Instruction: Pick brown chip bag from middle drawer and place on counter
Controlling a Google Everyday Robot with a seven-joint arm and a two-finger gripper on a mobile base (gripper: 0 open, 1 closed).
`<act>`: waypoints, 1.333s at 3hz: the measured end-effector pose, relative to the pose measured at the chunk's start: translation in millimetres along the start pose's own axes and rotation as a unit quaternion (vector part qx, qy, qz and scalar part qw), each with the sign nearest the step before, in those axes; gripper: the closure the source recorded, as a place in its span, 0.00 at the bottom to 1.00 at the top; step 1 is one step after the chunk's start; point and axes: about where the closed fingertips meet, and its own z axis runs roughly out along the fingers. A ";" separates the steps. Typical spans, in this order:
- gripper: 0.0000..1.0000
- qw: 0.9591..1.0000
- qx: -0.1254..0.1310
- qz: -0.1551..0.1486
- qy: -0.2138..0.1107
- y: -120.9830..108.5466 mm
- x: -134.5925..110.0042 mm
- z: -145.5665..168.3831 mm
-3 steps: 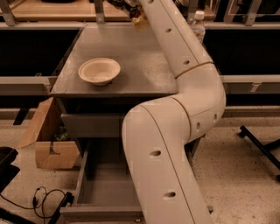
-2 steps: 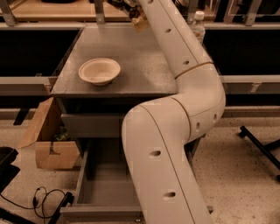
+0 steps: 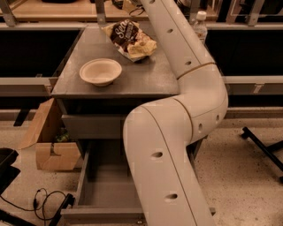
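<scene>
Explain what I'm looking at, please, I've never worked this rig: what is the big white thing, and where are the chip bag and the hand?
The big white shape is the robot's single arm, filling the foreground. The one camera looks down past it at a grey cabinet. The arm reaches to the far end of the counter, and its hand is at the top edge of the picture, mostly cut off. Just below it the brown chip bag lies on the counter, near a cream bowl. Whether the hand touches the bag cannot be seen. Lower down, the middle drawer stands pulled out, its visible floor bare. A cardboard box sits on the floor at the picture's left.
</scene>
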 end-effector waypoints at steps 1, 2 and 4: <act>0.00 1.000 0.000 0.000 0.000 0.0 0.0 0.0; 0.00 1.000 0.000 0.000 0.000 0.5 -0.1 0.5; 0.00 0.992 0.099 0.067 0.035 -89.7 -19.4 -114.5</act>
